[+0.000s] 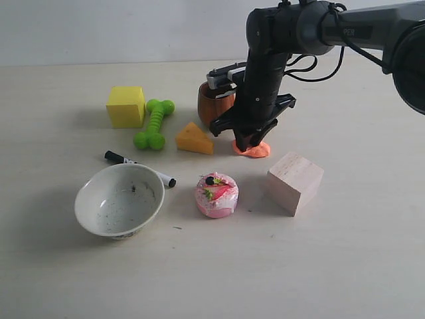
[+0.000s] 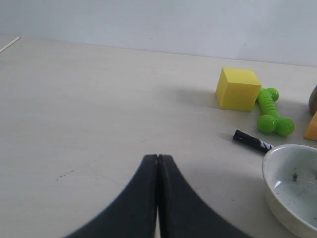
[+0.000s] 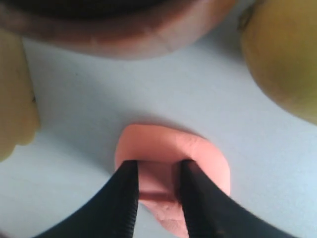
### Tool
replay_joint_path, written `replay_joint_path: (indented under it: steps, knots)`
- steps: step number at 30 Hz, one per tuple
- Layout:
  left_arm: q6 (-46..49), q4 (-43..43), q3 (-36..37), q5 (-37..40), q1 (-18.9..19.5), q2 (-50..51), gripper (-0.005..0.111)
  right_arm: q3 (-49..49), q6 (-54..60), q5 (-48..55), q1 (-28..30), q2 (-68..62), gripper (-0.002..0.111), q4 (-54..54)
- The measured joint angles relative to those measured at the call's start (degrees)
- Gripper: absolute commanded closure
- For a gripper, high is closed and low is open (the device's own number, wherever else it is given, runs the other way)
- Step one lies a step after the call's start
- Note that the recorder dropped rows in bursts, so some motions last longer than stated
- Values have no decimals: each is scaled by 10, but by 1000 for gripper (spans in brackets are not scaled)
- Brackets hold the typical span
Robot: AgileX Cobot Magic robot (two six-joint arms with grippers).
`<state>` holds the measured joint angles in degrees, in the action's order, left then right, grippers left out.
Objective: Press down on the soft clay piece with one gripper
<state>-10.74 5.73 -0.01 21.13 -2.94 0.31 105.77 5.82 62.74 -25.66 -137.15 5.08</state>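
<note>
Flat salmon-orange soft clay piece (image 1: 255, 151) (image 3: 168, 144) lying on pale tabletop (image 1: 358, 266), between yellow-orange cheese wedge (image 1: 194, 139) and pale wooden cube (image 1: 295, 181), just in front of brown round pot (image 1: 214, 104). Pinned under black two-fingered right gripper (image 1: 249, 142) (image 3: 157, 166), fingertips narrowly parted, sunk into clay top. Black left gripper (image 2: 157, 157) well apart, low over tabletop, fingers pressed together.

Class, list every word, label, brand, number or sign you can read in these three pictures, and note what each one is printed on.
Dark grey robot arm: small pale lettering on its upper link, too small and blurred to read.
Black marker pen with a white barrel: white markings near the cap, too blurred to read.
Nothing else in the three views shows any writing, so no text can be quoted with confidence.
</note>
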Motion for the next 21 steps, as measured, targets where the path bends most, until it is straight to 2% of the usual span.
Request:
replay_joint_path:
  steps: [7, 13, 21]
  knots:
    - [0, 0, 0, 0, 0, 0, 107, 0, 0, -1, 0, 4, 73, 1]
    - [0, 0, 0, 0, 0, 0, 107, -4, 0, -6, 0, 11, 83, 1]
    - [0, 0, 0, 0, 0, 0, 107, -13, 0, 3, -1, 26, 87, 6]
